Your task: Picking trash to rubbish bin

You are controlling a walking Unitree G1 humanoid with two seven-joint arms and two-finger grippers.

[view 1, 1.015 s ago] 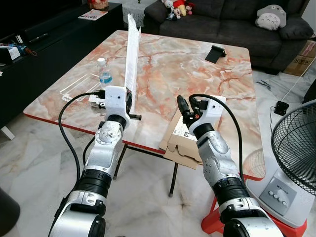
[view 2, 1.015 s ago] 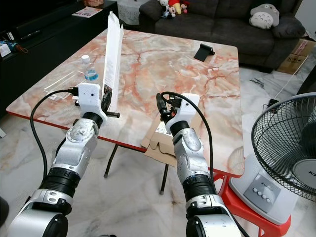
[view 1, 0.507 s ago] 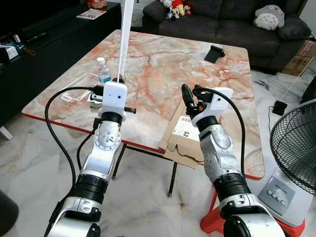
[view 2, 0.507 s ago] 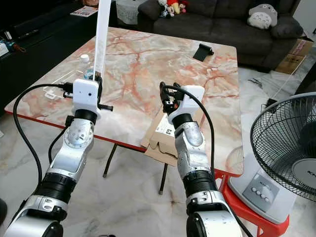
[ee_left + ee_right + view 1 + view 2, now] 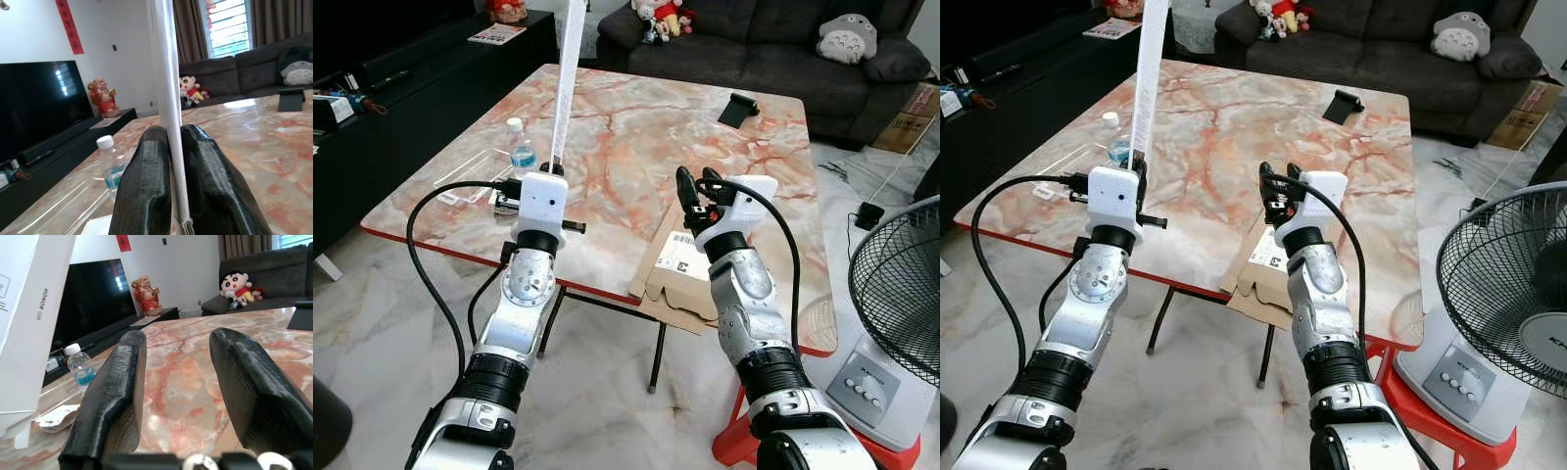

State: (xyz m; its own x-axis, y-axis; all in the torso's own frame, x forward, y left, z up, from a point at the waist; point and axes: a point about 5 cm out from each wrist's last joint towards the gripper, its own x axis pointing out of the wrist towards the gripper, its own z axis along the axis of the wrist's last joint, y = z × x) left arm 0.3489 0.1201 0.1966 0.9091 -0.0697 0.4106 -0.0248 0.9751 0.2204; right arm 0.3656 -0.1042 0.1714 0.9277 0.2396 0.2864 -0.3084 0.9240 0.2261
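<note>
My left gripper (image 5: 552, 169) is shut on the lower end of a long, flat white box (image 5: 570, 59), holding it upright and edge-on over the near left part of the marble table (image 5: 636, 127). In the left wrist view the box (image 5: 164, 58) stands pinched between the two black fingers (image 5: 146, 176). My right gripper (image 5: 696, 182) is open and holds nothing, raised above a flattened brown cardboard box (image 5: 680, 269) that lies over the table's near edge. The right wrist view has the white box (image 5: 29, 318) off to the side.
A small water bottle (image 5: 520, 147), a clear plastic sheet (image 5: 470, 174) and a white scrap (image 5: 505, 201) lie near the left gripper. A black phone stand (image 5: 740, 106) sits at the far right. A fan (image 5: 901, 294) stands right, a dark sofa (image 5: 773, 29) behind, a black TV bench (image 5: 401, 78) left.
The left gripper has lifted the white box higher and turned it edge-on to me. The right gripper has risen a little and stays open.
</note>
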